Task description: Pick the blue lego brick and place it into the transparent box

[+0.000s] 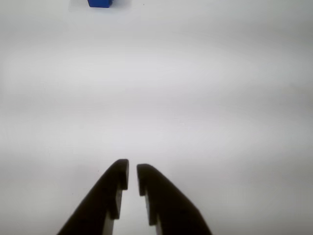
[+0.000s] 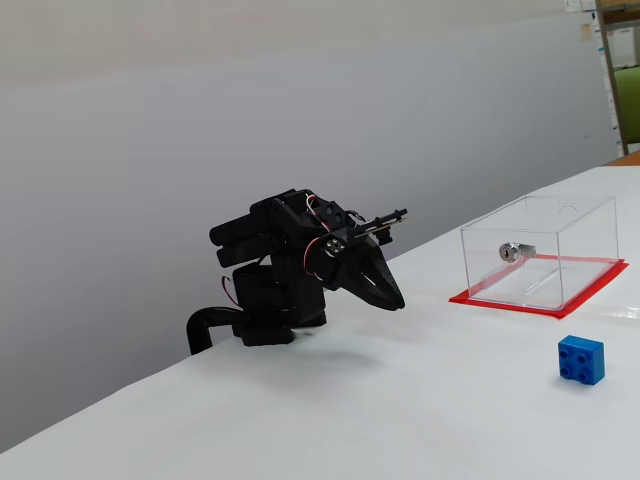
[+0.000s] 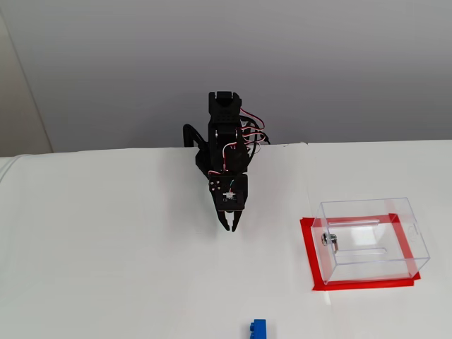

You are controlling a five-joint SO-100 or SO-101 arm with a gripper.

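A white counter (image 2: 330,420) is seen set against a plain grey wall (image 2: 200,120), and shelving is glimpsed at the upper right edge of a fixed view (image 2: 622,70). On the counter's far side a black arm (image 3: 224,145) is folded low over its base, with red and white wires looped at its joints.

The gripper (image 1: 132,177) is shown in the wrist view as two dark fingers drawn nearly together, only a thin slit being left between the tips, and nothing is held between them. It is pointed down and forward over bare counter, without contact with any object, as is also seen in both fixed views (image 2: 396,300) (image 3: 230,227).

The blue lego brick (image 1: 100,3) is caught at the very top edge of the wrist view, left of centre and well apart from the fingertips, only partly in frame. In a fixed view it (image 2: 581,359) is seen resting on the counter with its round studs turned toward the camera, in front of the box and near it but not touching. In the other fixed view it (image 3: 257,330) is cut by the bottom edge.

The transparent box (image 2: 540,250) is seen standing upright on the counter within a border of red tape, empty, with a small silver cylinder lock (image 2: 512,251) fitted on one side wall. It (image 3: 371,236) is placed to the right of the gripper in that view, well clear of it.
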